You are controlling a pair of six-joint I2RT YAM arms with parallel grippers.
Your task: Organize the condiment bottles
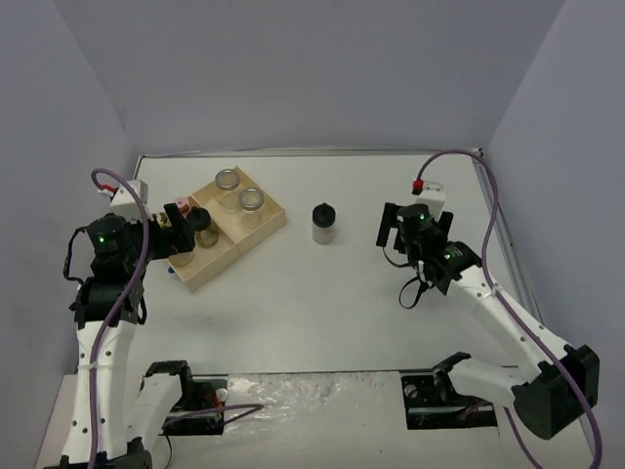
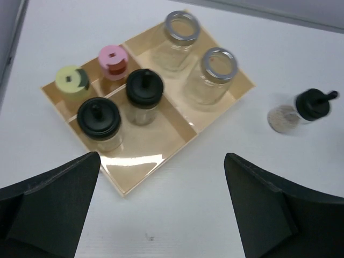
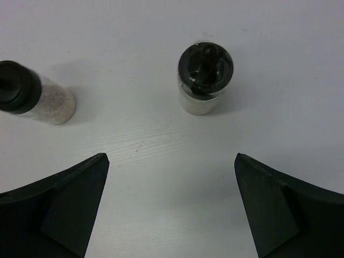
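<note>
Toward the back-left corner of the desk (image 1: 322,313), 6 small clear jars with pale contents stand upright in the wooden tray (image 2: 137,156). 2 black-capped jars (image 2: 144,88) share the middle section, and 2 wider silver-rimmed jars (image 2: 217,67) share the section beyond. A pink-capped jar (image 2: 113,60) sits beside a yellow-green-capped jar (image 2: 72,80) along the side facing the left edge. A loose black-capped jar (image 1: 324,223) stands on bare desk at mid-width, toward the back edge. The right wrist view shows a centre jar (image 3: 205,80) and a left jar (image 3: 32,99), both black-capped and well apart. The left gripper (image 2: 161,158) hangs over the tray with its jaws spread and empty. The right gripper (image 3: 171,158) has its jaws spread and empty as well.
</note>
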